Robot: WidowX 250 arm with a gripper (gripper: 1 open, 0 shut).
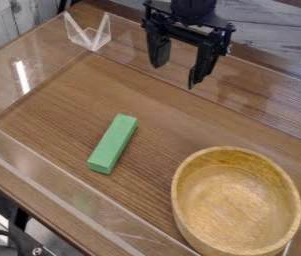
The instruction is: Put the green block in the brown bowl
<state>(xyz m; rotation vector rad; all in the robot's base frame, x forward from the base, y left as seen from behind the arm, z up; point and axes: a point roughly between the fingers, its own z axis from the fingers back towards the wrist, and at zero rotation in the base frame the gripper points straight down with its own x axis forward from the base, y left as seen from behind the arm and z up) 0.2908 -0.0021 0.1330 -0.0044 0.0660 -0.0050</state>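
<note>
Nearest my camera: brown bowl [237, 203], front right, nothing in it.

Just beyond and to its left I see the green block [113, 142] lying flat on the wooden table [233, 105], angled, apart from the bowl. At the far end my gripper [177, 62] hangs pointing down, fingers spread, grasping nothing.

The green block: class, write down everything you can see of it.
The green block is a small, flat, elongated bar of solid bright green with a smooth, plain surface. It lies flat on the wooden table, angled diagonally, left of the brown bowl and apart from it. Nothing grips or touches it except the table.
</note>
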